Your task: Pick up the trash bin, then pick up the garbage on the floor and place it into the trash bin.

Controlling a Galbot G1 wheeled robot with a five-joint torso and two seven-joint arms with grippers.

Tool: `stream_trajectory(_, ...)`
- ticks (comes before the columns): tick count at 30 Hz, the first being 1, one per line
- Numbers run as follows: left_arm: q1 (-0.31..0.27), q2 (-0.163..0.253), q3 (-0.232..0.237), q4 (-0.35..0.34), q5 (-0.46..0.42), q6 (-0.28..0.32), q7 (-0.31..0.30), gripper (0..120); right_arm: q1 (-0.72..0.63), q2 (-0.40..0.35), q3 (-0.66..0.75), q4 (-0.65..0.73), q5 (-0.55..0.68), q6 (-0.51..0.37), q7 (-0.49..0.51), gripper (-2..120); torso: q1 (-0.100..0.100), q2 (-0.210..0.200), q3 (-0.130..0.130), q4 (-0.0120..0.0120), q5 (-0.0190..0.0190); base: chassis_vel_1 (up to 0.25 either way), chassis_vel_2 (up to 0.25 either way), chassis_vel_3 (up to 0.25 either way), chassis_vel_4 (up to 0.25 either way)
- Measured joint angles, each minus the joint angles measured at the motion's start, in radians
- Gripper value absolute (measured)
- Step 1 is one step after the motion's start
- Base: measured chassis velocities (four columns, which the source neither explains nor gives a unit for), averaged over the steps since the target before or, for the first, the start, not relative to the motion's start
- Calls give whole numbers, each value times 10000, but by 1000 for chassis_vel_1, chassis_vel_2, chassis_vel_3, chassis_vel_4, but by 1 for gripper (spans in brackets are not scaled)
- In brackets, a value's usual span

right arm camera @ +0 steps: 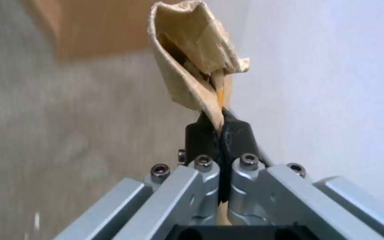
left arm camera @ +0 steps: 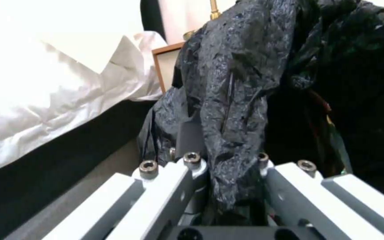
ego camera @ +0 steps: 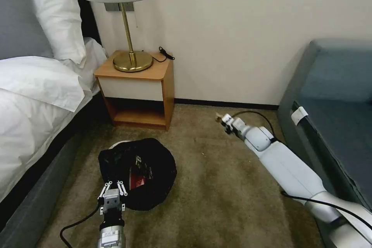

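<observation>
- On the far left of the head view stands a bed (ego camera: 27, 97) with white sheets and grey and white pillows, and beside it a small wooden nightstand (ego camera: 135, 89) that carries a brass lamp (ego camera: 130, 31) with a pale shade.
- In front of the nightstand, held up above the brown carpet floor (ego camera: 217, 186), is the small round white plastic trash bin (ego camera: 137, 172), almost covered by its crumpled black plastic bag liner; a red item (ego camera: 138, 180) lies inside it.
- The left pincer (ego camera: 113, 186) is at the near rim of the trash bin, and in the left wrist view (left arm camera: 227, 166) it is clenched on a fold of the black liner, which runs down between its two sides.
- To the right, the right arm reaches forward over the carpet toward the wall, and the right pincer (ego camera: 224, 119) is well above the floor near the dark baseboard.
- In the right wrist view the right pincer (right arm camera: 218, 123) is grasping the tan crumpled paper wad (right arm camera: 192, 63) by its lower edge, with the black fingertips (right arm camera: 236, 133) pressed together on it.
- On the far right stands a blue-grey sofa (ego camera: 333, 97), close to the right arm.
</observation>
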Motion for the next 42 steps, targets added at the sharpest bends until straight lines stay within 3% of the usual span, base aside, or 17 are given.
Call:
stream_trajectory(21, -111, -97, 191, -12, 247, 221, -98, 3, -811, 532, -366, 3487, 965, 379, 97, 0, 0, 0, 0, 0, 2, 0, 0, 0, 0)
stream_trajectory(34, -559, -208, 281, 141, 250, 521, -114, 3, -1770, 164, -621, 5668, 1373, 682, -804, 0, 0, 0, 0, 0, 3, 0, 0, 0, 0)
stream_trajectory(42, -784, -255, 288, 199, 201, 695, -210, 3, -2218, -1, -619, 6241, 1539, 913, -1315, 0, 0, 0, -1, -1, 4, 0, 0, 0, 0)
